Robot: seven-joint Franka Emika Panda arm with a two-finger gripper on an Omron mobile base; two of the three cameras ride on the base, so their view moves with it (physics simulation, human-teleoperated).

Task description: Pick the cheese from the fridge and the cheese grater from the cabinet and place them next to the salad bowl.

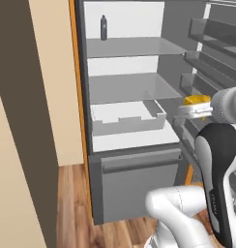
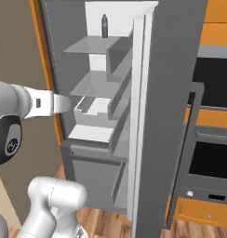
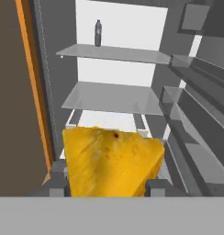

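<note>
Hand view shows the gripper [image 3: 107, 186] pinching the cheese [image 3: 113, 161], a yellow-orange wedge that sits between the two dark finger tips [image 3: 58, 186], one on each side of the block and both against it. Left base view confirms the hold: the gripper [image 1: 192, 110] is seen from the side with the cheese [image 1: 196, 100] showing as a small yellow piece at its tip, carried in the air in front of the open fridge [image 1: 129, 121] and resting on no shelf. Directly ahead of the gripper and slightly below it, a pale drawer [image 1: 127, 117] sits inside the fridge body. Above the drawer, further ahead of the gripper, two flat grey shelves [image 3: 111, 97] are stacked one over the other. On the upper shelf, well apart from the gripper and high above it, a small dark bottle [image 3: 98, 33] stands upright near the back wall. To the gripper's right in the hand view, the swung-open fridge door [image 3: 196, 114] carries several grey racks one above another; the lowest racks are just beside the held cheese. Below the drawer, a closed grey bottom compartment [image 1: 139, 181] forms the fridge front. Right base view shows the white arm [image 2: 36, 104] reaching toward the fridge interior from the left, its tip hidden at the fridge edge, and, beyond the door, a dark oven [image 2: 213, 135] set in orange cabinets [image 2: 220, 18]. An orange strip edges the fridge on the gripper's left, and a wooden floor [image 1: 74, 208] lies below.
</note>
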